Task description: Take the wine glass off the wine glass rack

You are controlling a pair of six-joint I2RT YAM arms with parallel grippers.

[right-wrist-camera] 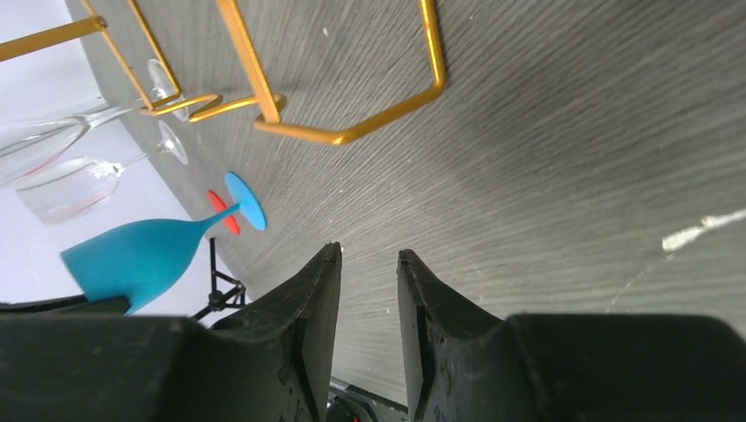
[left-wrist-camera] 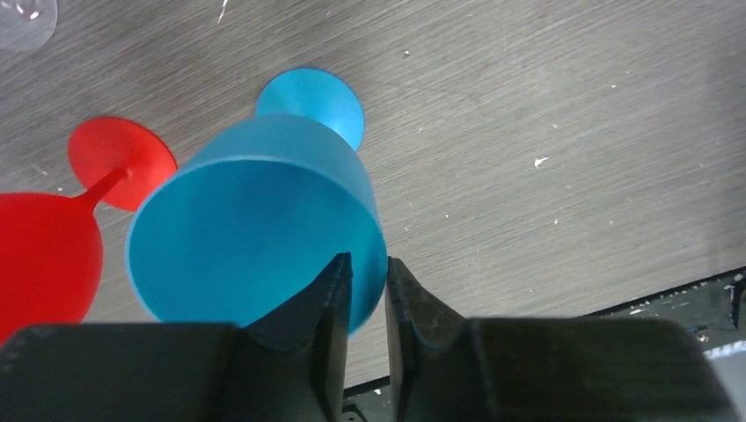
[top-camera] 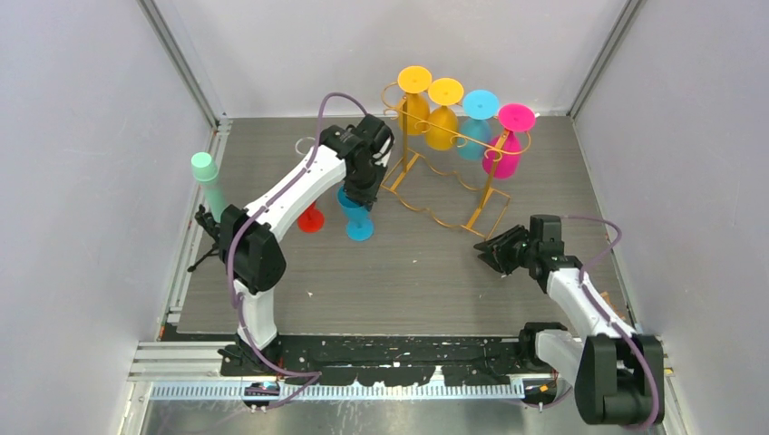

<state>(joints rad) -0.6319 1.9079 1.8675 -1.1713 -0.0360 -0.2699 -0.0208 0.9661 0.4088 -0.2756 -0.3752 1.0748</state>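
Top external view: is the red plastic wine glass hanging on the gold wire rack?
No, the red glass sits on the table, apart from the rack.

Your left arm [top-camera: 290, 186] stretches forward and inward, wrist bent down, the left gripper [left-wrist-camera: 368, 264] pinched on the rim of the blue wine glass [left-wrist-camera: 255, 229]. Your right arm [top-camera: 580, 299] sits folded low, the right gripper [right-wrist-camera: 369, 255] narrowly parted, holding nothing.
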